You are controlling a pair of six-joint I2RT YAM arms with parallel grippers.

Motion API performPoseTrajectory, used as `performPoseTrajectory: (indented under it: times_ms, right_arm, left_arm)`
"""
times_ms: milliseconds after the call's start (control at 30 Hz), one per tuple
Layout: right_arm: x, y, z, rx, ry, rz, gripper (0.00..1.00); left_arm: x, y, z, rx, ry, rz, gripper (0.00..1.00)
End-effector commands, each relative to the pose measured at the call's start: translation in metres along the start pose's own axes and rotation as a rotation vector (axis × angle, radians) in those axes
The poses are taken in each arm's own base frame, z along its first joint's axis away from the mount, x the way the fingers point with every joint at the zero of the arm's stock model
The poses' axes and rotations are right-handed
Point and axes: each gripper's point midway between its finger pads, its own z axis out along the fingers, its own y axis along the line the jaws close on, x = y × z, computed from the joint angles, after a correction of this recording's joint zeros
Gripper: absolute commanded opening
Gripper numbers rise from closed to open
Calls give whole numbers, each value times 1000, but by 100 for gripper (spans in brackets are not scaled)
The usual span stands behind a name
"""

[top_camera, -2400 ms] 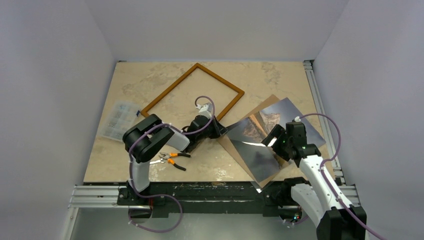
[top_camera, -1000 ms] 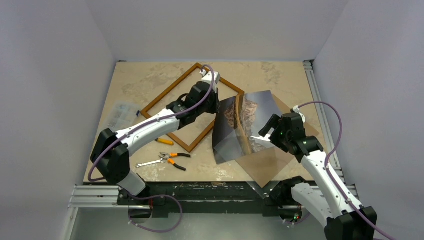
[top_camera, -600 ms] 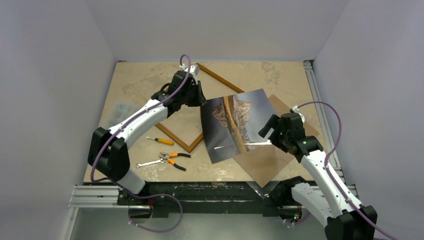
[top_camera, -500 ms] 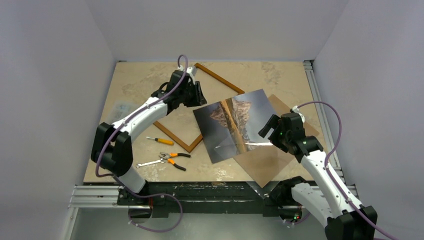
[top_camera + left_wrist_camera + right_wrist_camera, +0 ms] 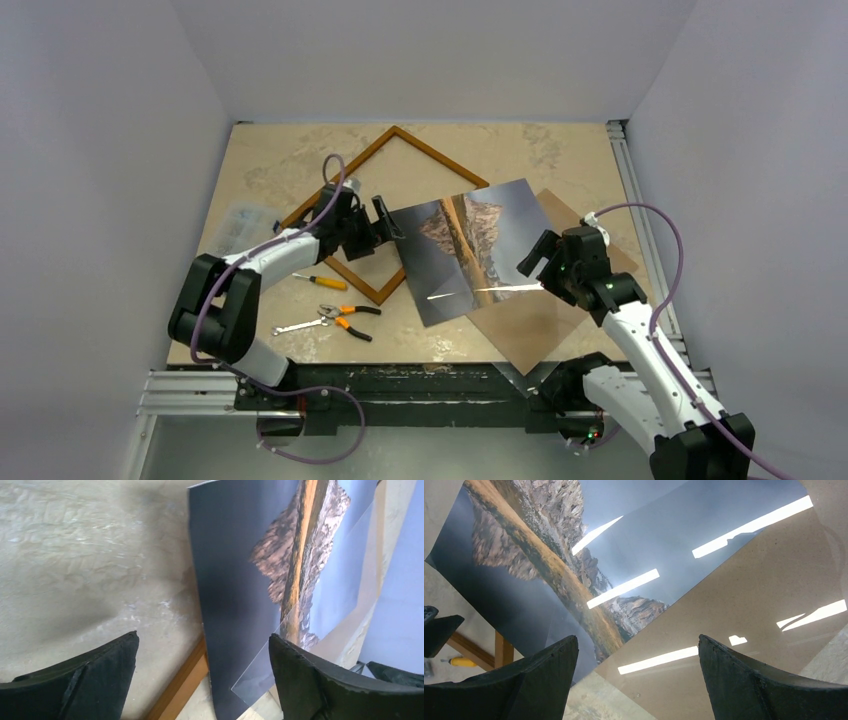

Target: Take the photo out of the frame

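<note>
One photo [image 5: 470, 250], one frame [image 5: 440, 155] on the counter [image 5: 280, 160]; left hand [image 5: 205, 680] and right hand [image 5: 636, 680] hover spread apart, empty.

From above and behind the arm bases we look down and forward over the whole bench [image 5: 300, 160], far enough off to take in both arms. On the left wrist we sit low and close, facing across the bench past the left tool [image 5: 202, 680] toward the near edge of the photo [image 5: 235, 580]. On the right wrist we look steeply down through the right tool [image 5: 636, 680], very near. All three views share the photo and a piece of the frame [image 5: 499, 647].
</note>
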Motion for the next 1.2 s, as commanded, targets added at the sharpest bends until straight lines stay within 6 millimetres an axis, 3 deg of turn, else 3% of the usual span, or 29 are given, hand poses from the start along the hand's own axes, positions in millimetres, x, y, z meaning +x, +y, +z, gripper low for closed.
performPoseTrajectory:
  times_ms: [0,100,267,500,667,967,1167]
  right_arm:
    - [-3,2,-3,-13,-21,-19,88]
    - [-3,2,-4,-18,-24,-19,88]
    - [-1,-1,-5,-13,-23,-21,88]
    - [0,-3,-5,-14,-25,-20,88]
    - [3,-3,-3,-13,-18,-12,88]
    - [2,-8,-6,7,-25,-14,88]
    - [3,-9,-4,8,-23,-8,88]
  left_arm:
    - [-31,-16,0,154,-129,-91,100]
    - [-32,-30,14,283,-83,-110,97]
    - [-29,-49,37,491,-5,-167,65]
    - [-27,-44,55,529,-13,-209,64]
    - [-30,-41,60,539,-50,-164,46]
    - [-38,-48,54,563,-102,-95,12]
    - [-60,-65,32,516,-154,44,0]
